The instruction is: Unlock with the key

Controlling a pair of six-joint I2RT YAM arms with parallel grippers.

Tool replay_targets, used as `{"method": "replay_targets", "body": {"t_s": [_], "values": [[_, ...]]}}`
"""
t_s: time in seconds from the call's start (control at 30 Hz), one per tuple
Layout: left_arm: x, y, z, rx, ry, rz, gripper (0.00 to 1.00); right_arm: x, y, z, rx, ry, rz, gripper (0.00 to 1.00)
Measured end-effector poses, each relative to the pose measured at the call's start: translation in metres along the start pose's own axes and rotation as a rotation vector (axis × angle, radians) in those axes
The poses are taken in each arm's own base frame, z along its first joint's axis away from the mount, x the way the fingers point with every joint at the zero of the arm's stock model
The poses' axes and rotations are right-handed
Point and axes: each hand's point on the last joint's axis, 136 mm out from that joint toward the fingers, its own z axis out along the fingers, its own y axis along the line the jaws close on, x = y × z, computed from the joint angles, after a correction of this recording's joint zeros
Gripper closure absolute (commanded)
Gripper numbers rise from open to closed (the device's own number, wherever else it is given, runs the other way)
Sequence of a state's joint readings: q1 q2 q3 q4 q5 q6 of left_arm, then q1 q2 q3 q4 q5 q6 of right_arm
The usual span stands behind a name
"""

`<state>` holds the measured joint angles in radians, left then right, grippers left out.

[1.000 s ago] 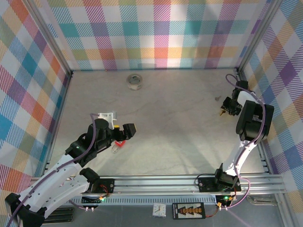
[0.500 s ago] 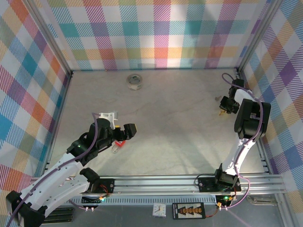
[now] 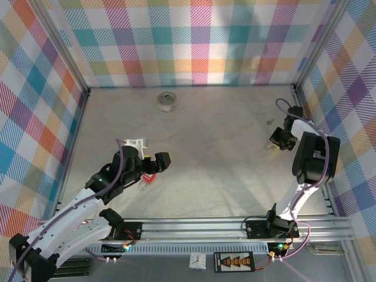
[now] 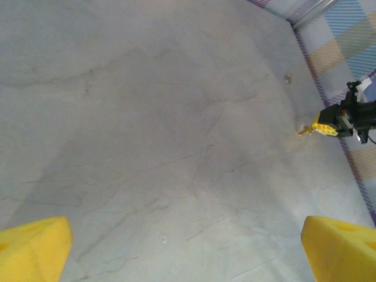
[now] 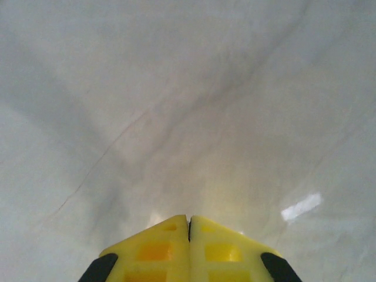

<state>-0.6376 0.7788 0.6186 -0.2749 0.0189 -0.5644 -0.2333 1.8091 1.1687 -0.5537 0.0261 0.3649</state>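
Over at the right edge of the bench point(image 3: 217, 147), your right claw point(image 5: 188, 229) is pressed fully shut. A small brass key point(image 4: 305, 130) juts from its tips, seemingly pinched there. Your left claw point(image 4: 185, 252) gapes wide, holding nothing, above the red padlock point(image 3: 148, 177) toward the near left corner. You look to be at the key pickup. Next you need to lift it and carry it across to the padlock. Mid-bench is open room; mind the right wall close by.
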Motion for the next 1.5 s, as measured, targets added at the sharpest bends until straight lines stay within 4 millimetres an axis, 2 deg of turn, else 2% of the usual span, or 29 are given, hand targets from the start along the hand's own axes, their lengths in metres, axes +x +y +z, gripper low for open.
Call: {"method": "replay_targets", "body": {"t_s": [0.07, 0.17, 0.33, 0.5, 0.6, 0.7, 0.87, 1.0, 1.1, 1.27, 1.37, 1.5], "values": [[0.0, -0.009, 0.007, 0.039, 0.003, -0.029, 0.03, 0.006, 0.009, -0.015, -0.056, -0.019, 0.02, 1.0], [0.003, -0.03, 0.021, 0.114, 0.022, -0.081, 0.04, 0.013, 0.034, -0.047, -0.179, -0.076, 0.035, 1.0], [0.013, -0.069, 0.044, 0.214, 0.067, -0.178, 0.05, 0.034, 0.102, -0.108, -0.438, -0.153, -0.005, 1.0], [0.011, -0.108, 0.07, 0.309, 0.076, -0.345, 0.06, 0.074, 0.163, -0.157, -0.687, -0.166, -0.044, 1.0], [0.005, -0.117, 0.082, 0.34, 0.065, -0.46, 0.06, 0.098, 0.192, -0.179, -0.8, -0.158, -0.071, 1.0], [-0.002, -0.123, 0.087, 0.363, 0.054, -0.556, 0.07, 0.119, 0.212, -0.194, -0.894, -0.149, -0.072, 1.0], [-0.013, -0.133, 0.089, 0.418, 0.022, -0.662, 0.08, 0.147, 0.225, -0.191, -0.971, -0.103, -0.011, 1.0], [-0.015, -0.141, 0.094, 0.458, 0.01, -0.721, 0.09, 0.165, 0.235, -0.192, -1.012, -0.072, 0.035, 1.0], [-0.009, -0.147, 0.104, 0.484, 0.025, -0.768, 0.1, 0.172, 0.244, -0.201, -1.059, -0.07, 0.052, 1.0], [0.001, -0.144, 0.123, 0.484, 0.037, -0.852, 0.11, 0.181, 0.253, -0.218, -1.142, -0.068, 0.086, 1.0], [-0.003, -0.141, 0.125, 0.49, 0.01, -0.892, 0.11, 0.189, 0.252, -0.221, -1.17, -0.047, 0.118, 1.0], [-0.019, -0.144, 0.12, 0.538, -0.052, -0.933, 0.11, 0.2, 0.253, -0.218, -1.181, -0.006, 0.163, 1.0]]}}
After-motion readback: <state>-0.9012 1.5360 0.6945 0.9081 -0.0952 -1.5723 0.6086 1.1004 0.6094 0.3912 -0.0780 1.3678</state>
